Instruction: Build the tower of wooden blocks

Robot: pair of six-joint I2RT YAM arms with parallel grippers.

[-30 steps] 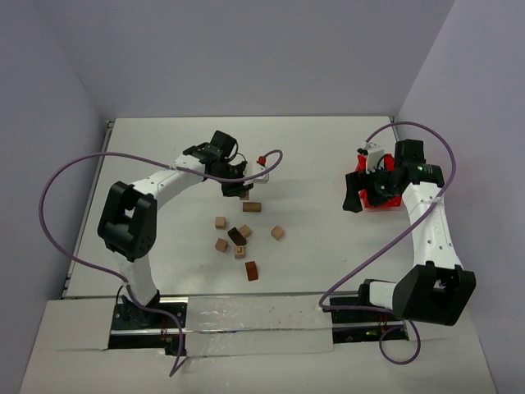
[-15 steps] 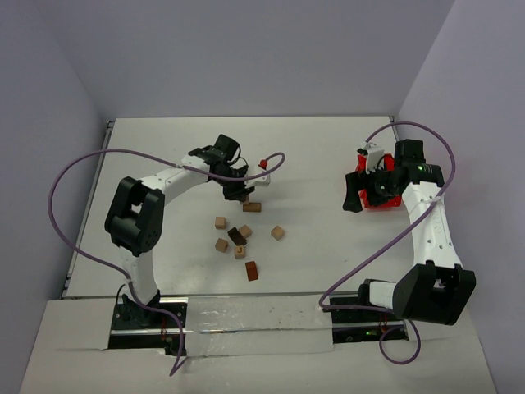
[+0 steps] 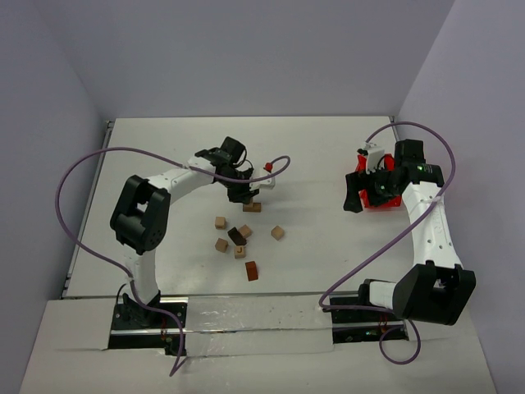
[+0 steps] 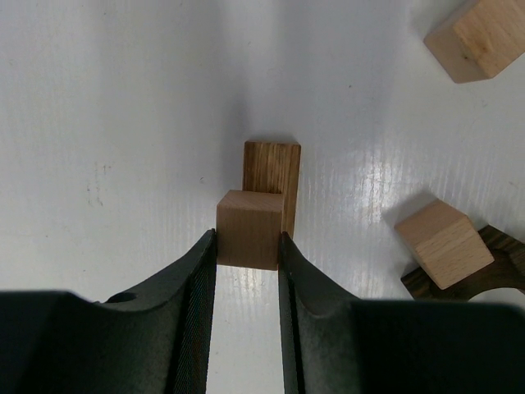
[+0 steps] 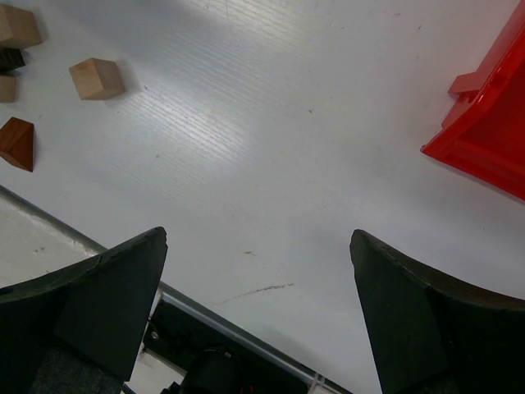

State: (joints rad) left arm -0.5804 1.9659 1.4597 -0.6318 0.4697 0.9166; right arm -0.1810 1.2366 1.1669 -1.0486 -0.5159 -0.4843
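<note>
Table (image 3: 328, 148): a white, finely ridged sheet.
Red plastic bin (image 5: 490, 131): glossy, and it stood on your right arm's side. You could not see inside it.
Your right gripper (image 5: 262, 279): its jaws were spread wide over the table beside the bin, holding nothing.
Your left gripper (image 4: 246, 246): it was clamped on a light tan cube (image 4: 248, 215), which met a darker grained oblong block (image 4: 272, 167).
Other wood blocks (image 3: 238, 238): these lay loose nearer the arm bases and included tan cubes, a dark piece and a reddish-brown wedge (image 3: 251, 271).

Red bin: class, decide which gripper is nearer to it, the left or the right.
Right. The right gripper hangs open just beside the red bin; the left gripper is far off across the table, shut on a tan cube.
</note>
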